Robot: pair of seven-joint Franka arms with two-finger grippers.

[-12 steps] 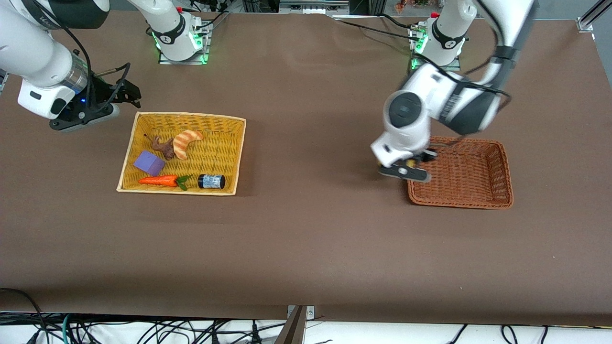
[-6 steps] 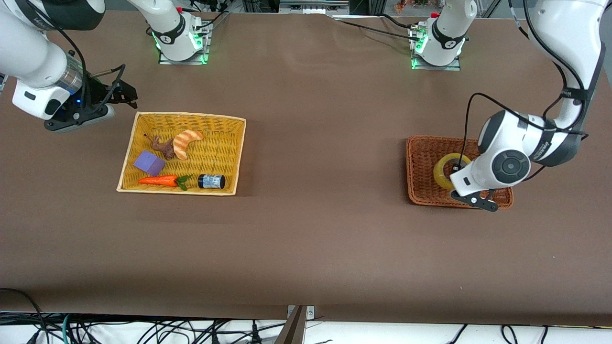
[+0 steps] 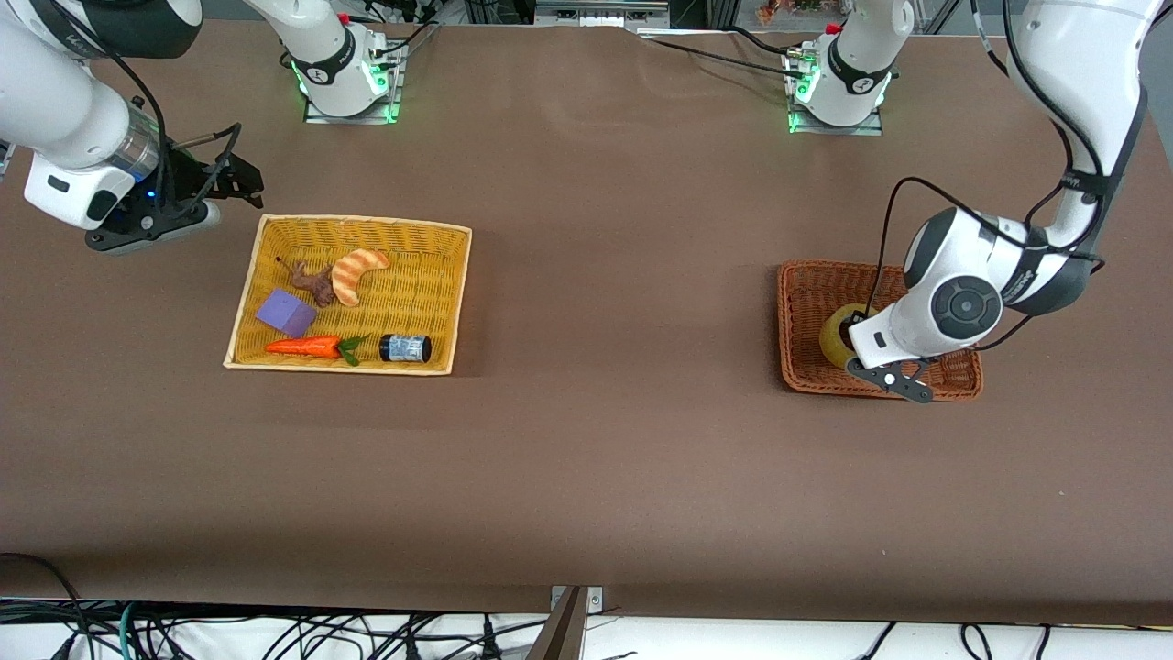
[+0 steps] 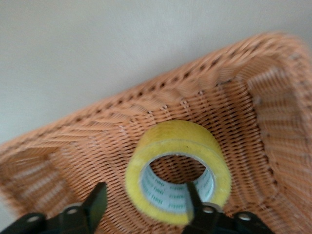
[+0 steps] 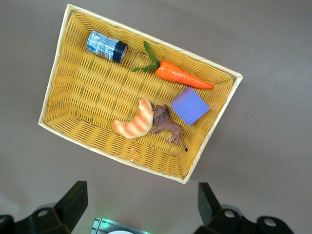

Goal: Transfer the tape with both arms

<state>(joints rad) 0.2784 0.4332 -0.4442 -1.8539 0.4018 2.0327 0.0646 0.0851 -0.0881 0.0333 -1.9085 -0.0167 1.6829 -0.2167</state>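
Note:
The tape (image 3: 832, 337), a yellowish ring with a grey printed core, lies in the brown wicker basket (image 3: 806, 284) at the left arm's end of the table. My left gripper (image 3: 884, 376) is open and low over it. In the left wrist view the tape (image 4: 178, 141) lies on the basket floor (image 4: 234, 97). The left gripper (image 4: 145, 204) straddles the ring's wall, one finger outside and one at the hole. My right gripper (image 3: 234, 179) is open and empty over the table beside the yellow basket (image 3: 357, 225); that arm waits.
The yellow basket (image 5: 48, 92) holds a small black jar (image 3: 405, 348), a carrot (image 3: 302, 346), a purple block (image 3: 286, 313), a croissant (image 3: 356, 273) and a brown toy animal (image 3: 316, 284). Both arm bases stand at the table's back edge.
The left arm swung from the brown basket's edge to over its inside. The tape was carried in the left gripper and set down in the basket, and the gripper then shifted over it. The right arm hardly moved.

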